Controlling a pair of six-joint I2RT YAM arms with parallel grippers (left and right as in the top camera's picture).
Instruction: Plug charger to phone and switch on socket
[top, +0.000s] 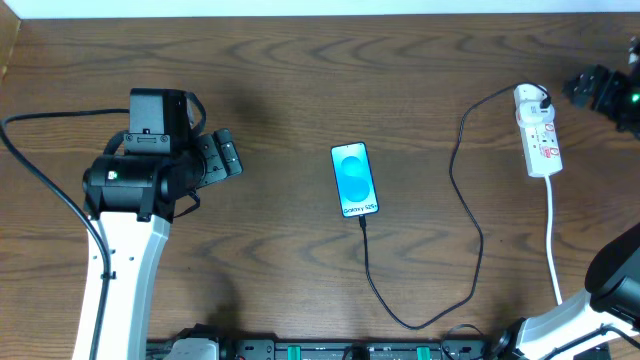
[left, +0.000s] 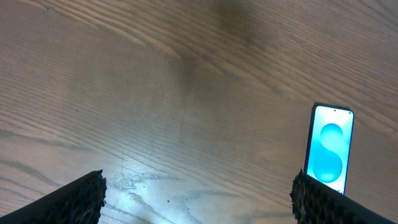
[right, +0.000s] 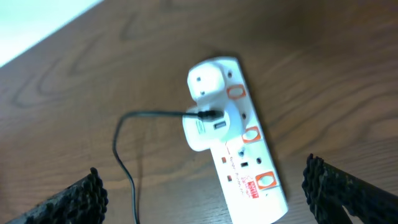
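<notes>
The phone (top: 355, 180) lies flat mid-table, its blue screen lit; it also shows in the left wrist view (left: 329, 151). The black charger cable (top: 468, 215) runs from the phone's near end in a loop up to a white adapter in the socket (top: 538, 132), a white power strip with red markings at the far right. In the right wrist view the cable (right: 134, 146) enters the adapter on the socket (right: 245, 158). My left gripper (left: 198, 198) is open and empty, left of the phone. My right gripper (right: 208, 194) is open and empty, above the socket.
The socket's white cord (top: 552, 240) runs toward the table's front edge at the right. The brown wooden table (top: 260, 80) ends at a white back edge. The left arm (top: 135, 180) stands at the left; the right arm's base (top: 590, 300) is at the lower right.
</notes>
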